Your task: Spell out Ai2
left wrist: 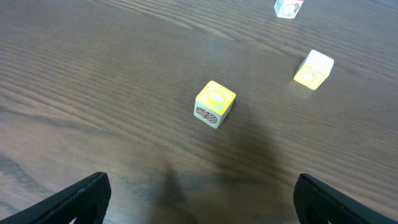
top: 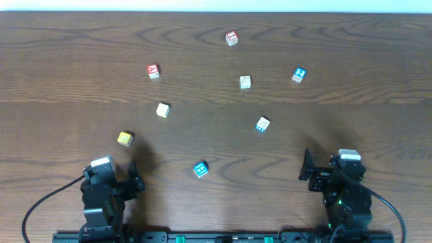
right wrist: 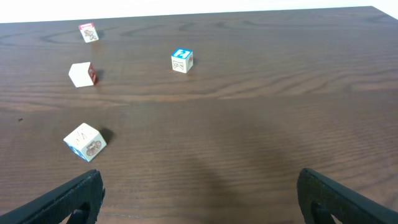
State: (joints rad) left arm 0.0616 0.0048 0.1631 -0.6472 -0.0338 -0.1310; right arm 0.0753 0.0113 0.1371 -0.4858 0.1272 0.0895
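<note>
Several small letter cubes lie scattered on the wooden table. A yellow cube (top: pixel 125 138) sits just ahead of my left gripper (top: pixel 128 177); it also shows in the left wrist view (left wrist: pixel 214 103), with a cream cube (top: pixel 163 109) beyond it (left wrist: pixel 314 69). A red cube (top: pixel 153 71), a red-topped cube (top: pixel 232 38), a white cube (top: pixel 245 82), a blue cube (top: pixel 299 74) and a teal-edged cube (top: pixel 262 124) lie further out; a teal cube (top: pixel 200 169) lies nearer in, between my grippers. My right gripper (top: pixel 309 169) is open and empty; the teal-edged cube is at its left (right wrist: pixel 85 142). My left gripper is open and empty.
The table's far edge (top: pixel 216 11) runs along the top. The arm bases sit at the near edge at left (top: pixel 101 202) and right (top: pixel 347 202). In the right wrist view the blue cube (right wrist: pixel 181 60) and the white cube (right wrist: pixel 81 74) lie far ahead.
</note>
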